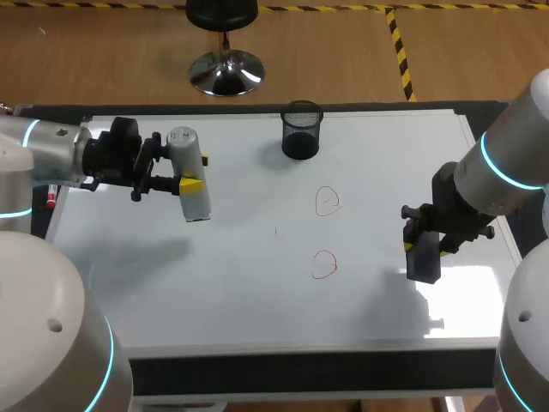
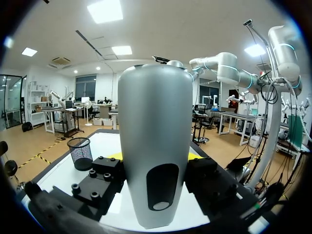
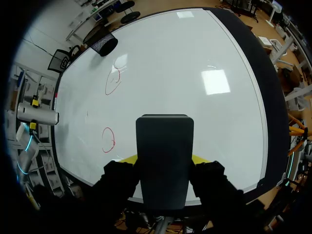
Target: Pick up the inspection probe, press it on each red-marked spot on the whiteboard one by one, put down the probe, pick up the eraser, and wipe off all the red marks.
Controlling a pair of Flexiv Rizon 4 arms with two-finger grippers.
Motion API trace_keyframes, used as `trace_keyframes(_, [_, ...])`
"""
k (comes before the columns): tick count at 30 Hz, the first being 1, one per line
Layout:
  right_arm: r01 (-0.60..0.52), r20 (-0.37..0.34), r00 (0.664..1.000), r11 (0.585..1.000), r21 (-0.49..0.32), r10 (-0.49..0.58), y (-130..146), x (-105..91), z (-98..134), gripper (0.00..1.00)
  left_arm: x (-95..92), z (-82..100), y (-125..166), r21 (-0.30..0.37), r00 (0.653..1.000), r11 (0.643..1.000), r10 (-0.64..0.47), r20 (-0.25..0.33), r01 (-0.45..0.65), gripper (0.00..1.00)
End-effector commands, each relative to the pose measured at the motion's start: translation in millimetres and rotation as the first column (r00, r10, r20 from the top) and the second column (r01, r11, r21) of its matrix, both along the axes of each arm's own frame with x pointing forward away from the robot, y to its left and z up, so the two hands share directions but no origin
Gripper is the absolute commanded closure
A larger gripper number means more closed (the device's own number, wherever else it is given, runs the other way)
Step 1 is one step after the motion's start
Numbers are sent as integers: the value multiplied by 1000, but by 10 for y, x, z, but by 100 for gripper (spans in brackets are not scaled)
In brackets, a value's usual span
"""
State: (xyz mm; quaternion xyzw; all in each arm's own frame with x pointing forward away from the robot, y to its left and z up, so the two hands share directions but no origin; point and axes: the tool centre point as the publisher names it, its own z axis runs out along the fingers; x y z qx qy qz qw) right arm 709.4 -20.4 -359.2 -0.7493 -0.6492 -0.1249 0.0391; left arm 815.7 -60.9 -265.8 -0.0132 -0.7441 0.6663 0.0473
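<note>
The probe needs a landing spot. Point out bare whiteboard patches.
Bare: the near-left whiteboard, between probe and near edge, left of the lower red circle; also the far-right corner beside the mesh cup. Crowded: around the upper red circle, and under the eraser.

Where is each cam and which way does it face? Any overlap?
Head: above and behind, looking down on the whiteboard; both arms show, left gripper on the probe, right gripper on the eraser.
Left wrist: on the left arm, facing roughly level across the whiteboard toward the cup; probe between its fingers.
Right wrist: on the right arm, facing down at the whiteboard past the eraser.
Shared: head and right wrist both show two red marks, cup, probe.
</note>
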Motion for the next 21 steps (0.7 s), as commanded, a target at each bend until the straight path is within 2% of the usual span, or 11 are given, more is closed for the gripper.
trace_keyframes(1, [-1,1,1000,1000,2,1,-10,-6,3,100,0,9,4,0,1000,1000,-1,1,1,100])
trace_keyframes(3, [0,-3,1000,1000,-6,0,20,7,17,100,0,9,4,0,1000,1000,-1,1,1,100])
trace_keyframes(10, [-34,-121,992,997,-67,26,138,64,72,100,0,9,4,0,1000,1000,-1,1,1,100])
trace_keyframes(14, [-51,-144,989,996,-72,41,202,80,76,100,0,9,4,0,1000,1000,-1,1,1,100])
trace_keyframes(17, [-49,-173,985,987,-151,23,279,95,120,100,0,9,4,0,1000,1000,-1,1,1,100])
trace_keyframes(21, [-49,-173,985,987,-151,23,279,95,120,100,0,9,4,0,1000,1000,-1,1,1,100])
